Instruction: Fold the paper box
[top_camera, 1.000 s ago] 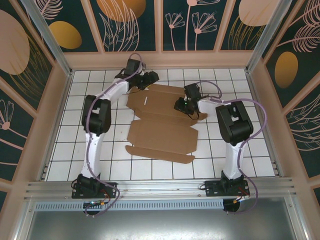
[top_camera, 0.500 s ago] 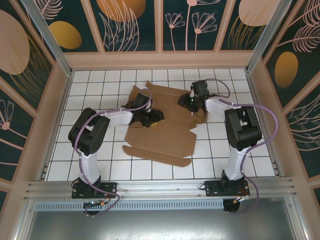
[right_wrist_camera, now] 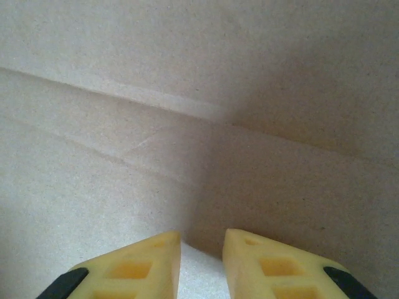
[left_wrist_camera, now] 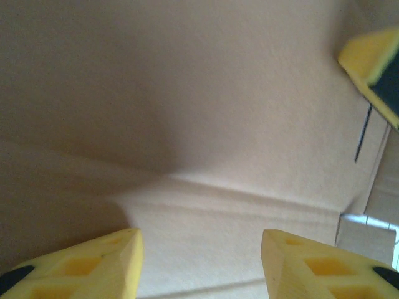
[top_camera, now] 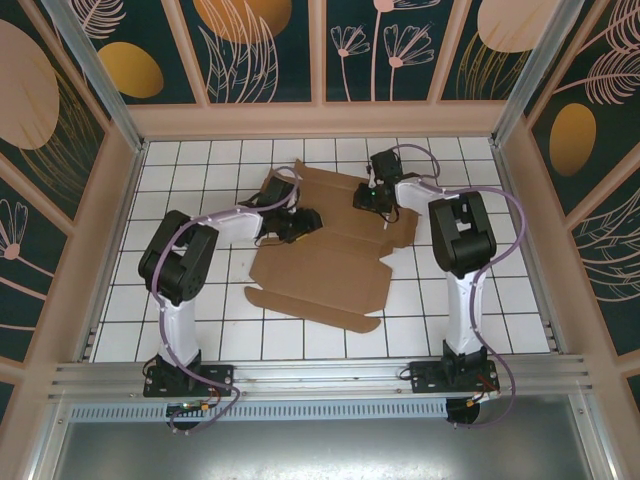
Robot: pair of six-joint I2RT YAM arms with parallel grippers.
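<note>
White tiled table inside floral-painted walls. Plain brown paper box, a creased die-cut sheet, lies mid-table. Left gripper hangs over its far-left panel, fingers spread; right gripper over the far-right panel, fingers nearly together, pinching nothing.

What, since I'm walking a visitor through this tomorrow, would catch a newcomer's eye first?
The paper box, a big brown die-cut sheet spread open on the white tiles. Then the left arm and right arm, both reaching onto its far part, yellow jaws close above the creased cardboard.
</note>
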